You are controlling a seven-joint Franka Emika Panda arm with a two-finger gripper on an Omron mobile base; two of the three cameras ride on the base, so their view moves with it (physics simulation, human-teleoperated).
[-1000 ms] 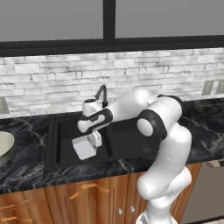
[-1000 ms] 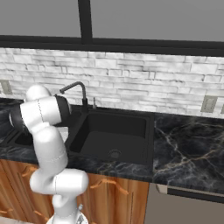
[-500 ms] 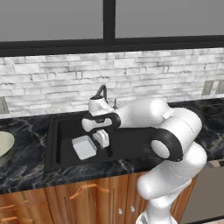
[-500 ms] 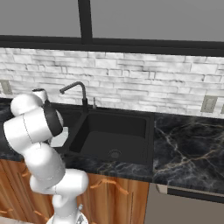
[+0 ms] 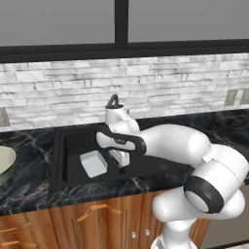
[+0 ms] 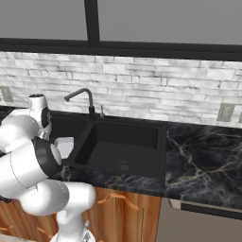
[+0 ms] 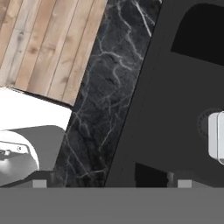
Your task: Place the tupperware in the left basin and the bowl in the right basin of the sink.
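Observation:
The white tupperware [image 5: 92, 164] lies flat on the floor of the sink's left basin [image 5: 73, 143]; the right base view has the tupperware [image 6: 64, 146] just left of the divider. My gripper [image 5: 120, 164] hangs open and empty over that basin, close to the right of the container and apart from it. In the hand view the gripper [image 7: 111, 183] has its tips spread wide, and the tupperware [image 7: 217, 141] sits at the right edge. The cream bowl [image 5: 4, 163] rests on the counter at the far left, partly cut off. The right basin [image 6: 126, 147] holds nothing.
A black gooseneck faucet [image 6: 83, 95] stands behind the divider, close to my wrist. Dark marble counter [image 6: 203, 165] runs around the sink, with a brick backsplash behind and wooden cabinets below. My forearm reaches across the front of the right basin in the left base view.
The gripper has slid from above the tupperware to its right side, staying open. The elbow has swung out to the right and forward. The tupperware lies still in the left basin.

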